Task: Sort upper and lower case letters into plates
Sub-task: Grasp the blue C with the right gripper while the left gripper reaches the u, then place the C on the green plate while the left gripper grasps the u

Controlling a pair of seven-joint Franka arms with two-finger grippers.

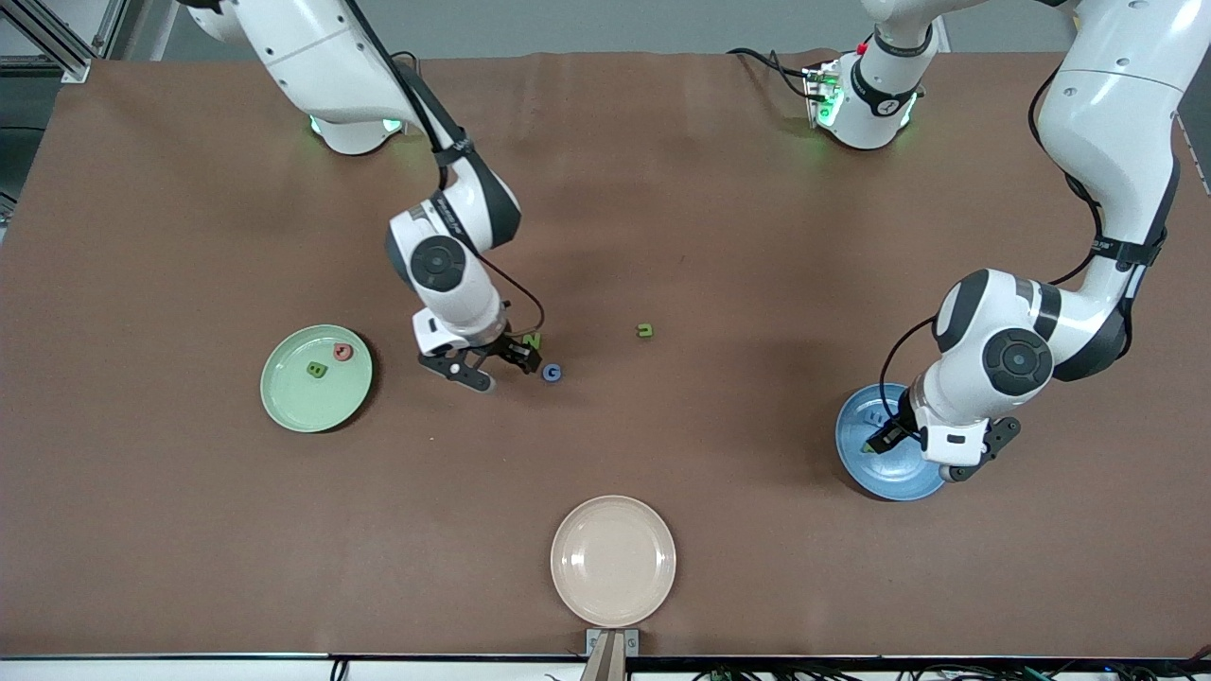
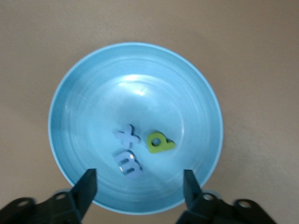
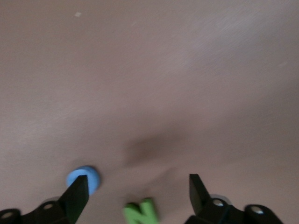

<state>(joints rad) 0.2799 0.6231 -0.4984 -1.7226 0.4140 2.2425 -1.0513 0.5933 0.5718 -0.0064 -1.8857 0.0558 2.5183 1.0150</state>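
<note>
The blue plate (image 1: 856, 465) lies toward the left arm's end of the table. My left gripper (image 1: 925, 452) hangs over it, open and empty. In the left wrist view (image 2: 139, 187) the plate (image 2: 135, 49) holds a lilac x (image 2: 127, 136), a lilac m (image 2: 129, 163) and a yellow-green letter (image 2: 160, 143). The pale green plate (image 1: 293, 402) holds a green letter (image 1: 317, 370) and a pink letter (image 1: 342, 352). My right gripper (image 1: 494, 364) is open, low over a green N (image 1: 533, 340), with a blue G (image 1: 552, 373) beside it. In the right wrist view (image 3: 138, 191) the N (image 3: 140, 212) lies between the jaws, the G (image 3: 83, 179) by one finger.
An olive-green letter (image 1: 644, 330) lies on the brown table near its middle. A beige plate (image 1: 613, 560) with nothing in it sits at the table edge nearest the front camera. The arms' bases stand along the farthest edge.
</note>
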